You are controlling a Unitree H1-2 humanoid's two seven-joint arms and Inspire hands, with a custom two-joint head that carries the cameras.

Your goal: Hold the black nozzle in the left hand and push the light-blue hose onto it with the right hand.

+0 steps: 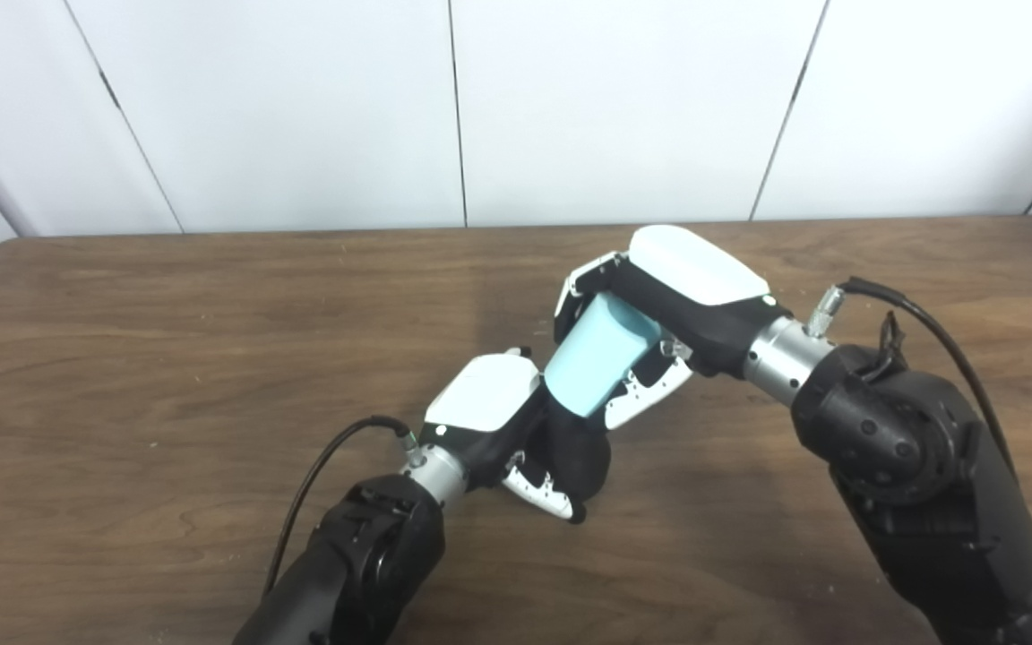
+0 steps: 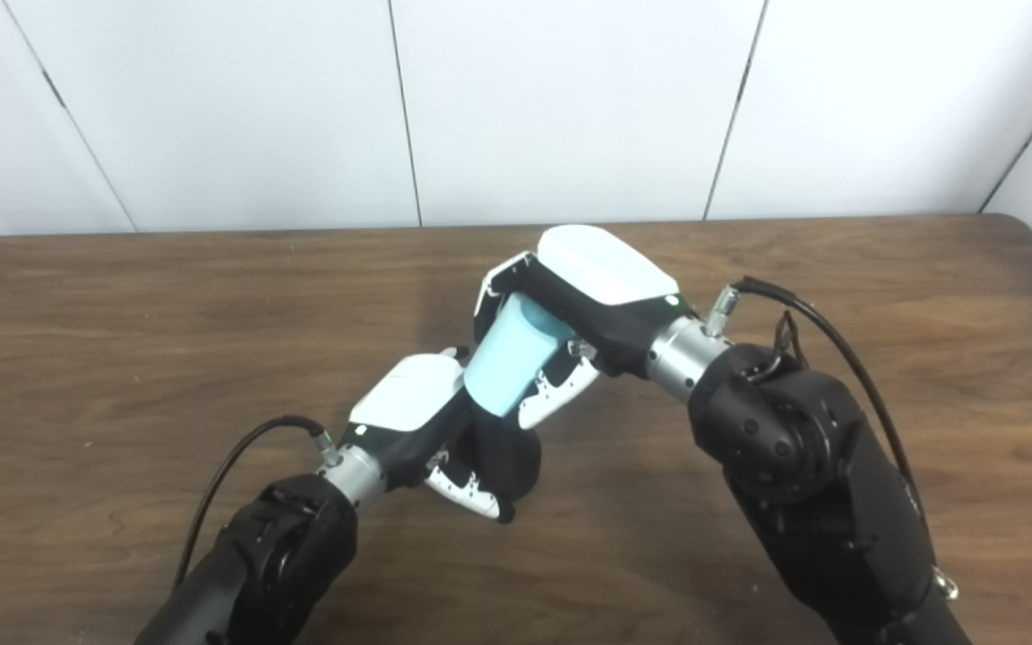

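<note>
My left hand (image 1: 516,430) is shut on the black nozzle (image 1: 577,452), holding it above the middle of the brown table (image 1: 167,358). My right hand (image 1: 659,305) is shut on the light-blue hose (image 1: 597,354), a short tapered tube tilted down to the left. The hose's lower end meets the top of the nozzle, and the two look joined. The same shows in the right eye view: left hand (image 2: 431,421), nozzle (image 2: 503,461), hose (image 2: 509,358), right hand (image 2: 583,287). Fingers hide most of the nozzle and the far end of the hose.
White wall panels (image 1: 480,107) stand behind the table's far edge. A black cable (image 1: 328,466) loops from my left wrist and another cable (image 1: 937,331) from my right wrist. Nothing else lies on the table.
</note>
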